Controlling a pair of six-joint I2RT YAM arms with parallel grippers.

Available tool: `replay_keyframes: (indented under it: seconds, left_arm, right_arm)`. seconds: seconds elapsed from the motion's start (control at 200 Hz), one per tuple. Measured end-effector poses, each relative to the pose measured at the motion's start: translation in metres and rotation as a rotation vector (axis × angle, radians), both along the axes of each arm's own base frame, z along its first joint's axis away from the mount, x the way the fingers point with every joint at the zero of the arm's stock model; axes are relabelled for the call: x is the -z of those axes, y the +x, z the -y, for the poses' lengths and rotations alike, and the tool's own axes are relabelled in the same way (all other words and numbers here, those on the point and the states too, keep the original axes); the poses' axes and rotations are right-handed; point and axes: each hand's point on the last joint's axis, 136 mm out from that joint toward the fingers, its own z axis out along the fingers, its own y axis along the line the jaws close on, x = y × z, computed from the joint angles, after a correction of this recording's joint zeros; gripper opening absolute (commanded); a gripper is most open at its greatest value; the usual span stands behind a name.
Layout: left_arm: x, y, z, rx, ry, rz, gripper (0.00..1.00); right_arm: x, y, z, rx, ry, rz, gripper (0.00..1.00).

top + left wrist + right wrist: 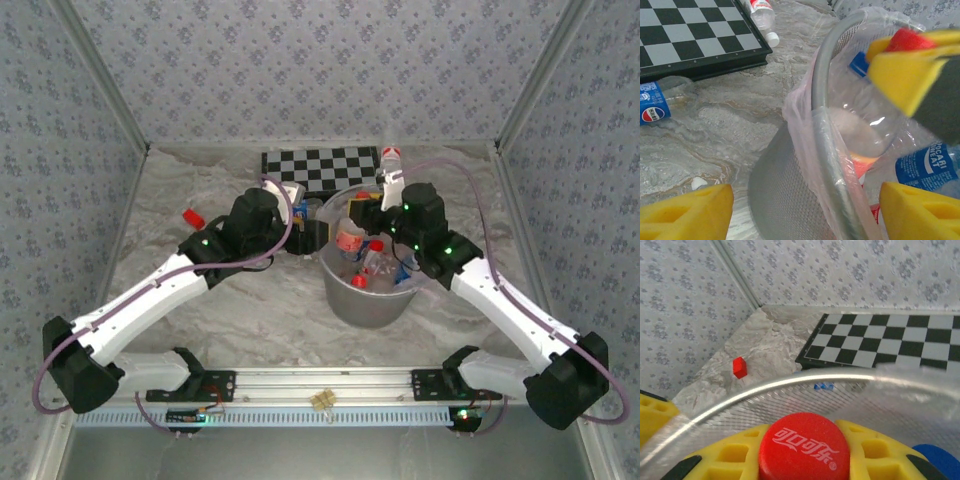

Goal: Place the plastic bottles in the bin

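Note:
The bin (365,295), a grey mesh bucket lined with a clear bag, stands mid-table with several plastic bottles (352,242) inside. My right gripper (802,460) is shut on a clear bottle by its neck, the red cap (802,447) showing between the yellow fingers. That bottle (862,117) hangs over the bin's mouth. My left gripper (802,215) is open and the bin's rim (822,125) runs between its fingers. A blue-labelled bottle (657,102) lies on the table by the checkerboard, and another bottle (760,12) lies beyond it.
The black-and-white checkerboard (320,165) lies behind the bin, with a white-capped bottle (390,160) at its right end. A small red block (192,216) sits at the left. Patterned walls close in the table on three sides.

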Motion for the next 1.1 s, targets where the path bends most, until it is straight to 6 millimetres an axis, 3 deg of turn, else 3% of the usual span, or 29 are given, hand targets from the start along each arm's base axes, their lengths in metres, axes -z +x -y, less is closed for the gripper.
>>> replay_keyframes:
  seconds: [0.07, 0.275, 0.365, 0.51, 0.575, 0.635, 0.695, 0.765, 0.875, 1.099]
  left_arm:
    - [0.000, 0.001, 0.001, 0.000, -0.002, 0.002, 0.76]
    - [0.001, 0.003, 0.003, -0.001, -0.005, 0.001, 0.75]
    - [0.001, 0.003, 0.003, -0.001, -0.005, 0.001, 0.75]
    - [0.001, 0.003, 0.003, -0.001, -0.005, 0.001, 0.75]
    - [0.001, 0.003, 0.003, -0.001, -0.005, 0.001, 0.75]
    - [0.001, 0.003, 0.003, -0.001, -0.005, 0.001, 0.75]
    - [0.001, 0.003, 0.003, -0.001, -0.005, 0.001, 0.75]
    - [0.001, 0.003, 0.003, -0.001, -0.005, 0.001, 0.75]
    - [0.001, 0.003, 0.003, -0.002, -0.006, 0.000, 0.75]
    - [0.001, 0.003, 0.003, -0.003, -0.008, -0.001, 0.75]
  right_arm:
    - [0.004, 0.000, 0.001, 0.010, 0.009, -0.004, 0.04]
    - [-0.006, -0.012, 0.011, 0.026, -0.014, -0.026, 0.66]
    - [-0.026, -0.018, 0.019, 0.028, -0.039, -0.026, 0.74]
    - [-0.081, -0.019, 0.038, 0.059, -0.031, 0.039, 0.69]
    - [-0.096, -0.020, 0.043, 0.064, -0.025, 0.065, 0.57]
    - [-0.099, -0.020, 0.043, 0.058, -0.026, 0.061, 0.43]
    - [-0.091, -0.017, 0.039, 0.052, -0.039, 0.031, 0.29]
    - [-0.074, -0.010, 0.034, 0.046, -0.063, -0.019, 0.20]
    - [-0.041, -0.004, 0.026, 0.038, -0.097, -0.101, 0.18]
    - [0.033, -0.019, 0.009, 0.004, -0.079, -0.272, 0.16]
